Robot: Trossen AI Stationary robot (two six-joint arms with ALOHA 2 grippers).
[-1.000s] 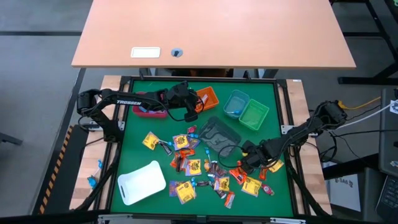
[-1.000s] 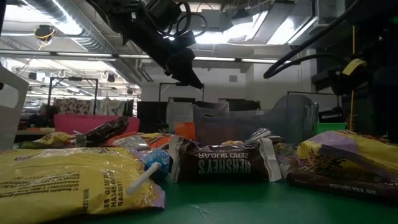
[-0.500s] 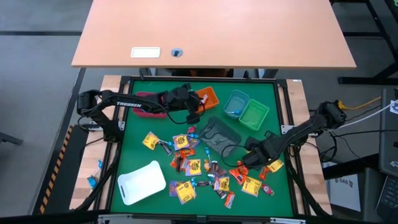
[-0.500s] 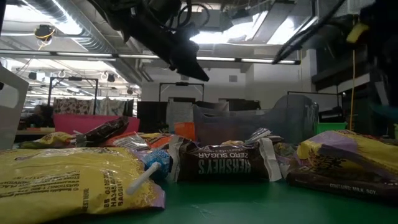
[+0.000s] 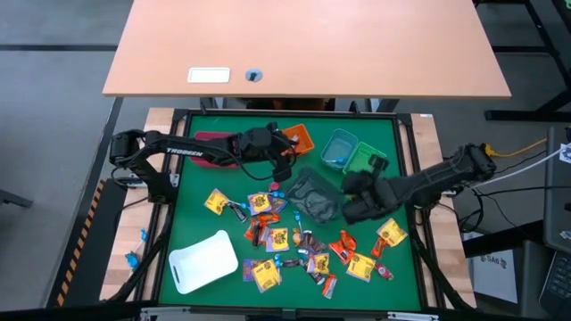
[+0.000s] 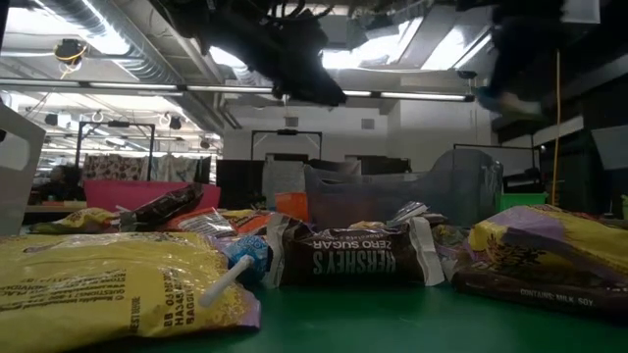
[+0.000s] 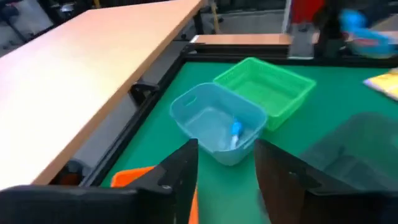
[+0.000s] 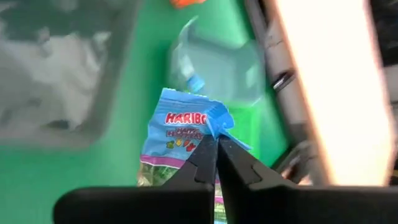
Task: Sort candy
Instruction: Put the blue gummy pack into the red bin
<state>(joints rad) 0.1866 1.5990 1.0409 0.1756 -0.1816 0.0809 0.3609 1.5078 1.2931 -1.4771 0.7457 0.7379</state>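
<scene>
Green mat [image 5: 201, 178] (candy [image 5: 268, 239] strewn) beneath a wooden desk [image 5: 303, 45].

Robotics lab or industrial workshop. Exposed ceiling ducts [image 6: 147, 44] and strip lights [image 6: 412, 95] overhead in low view. Green-matted tabletop [image 5: 192, 218] in metal frame, two dark arms mounted at sides, loose cables [image 5: 526, 152] beside it. Plain wooden desk [image 5: 303, 45] behind; grey floor.
</scene>
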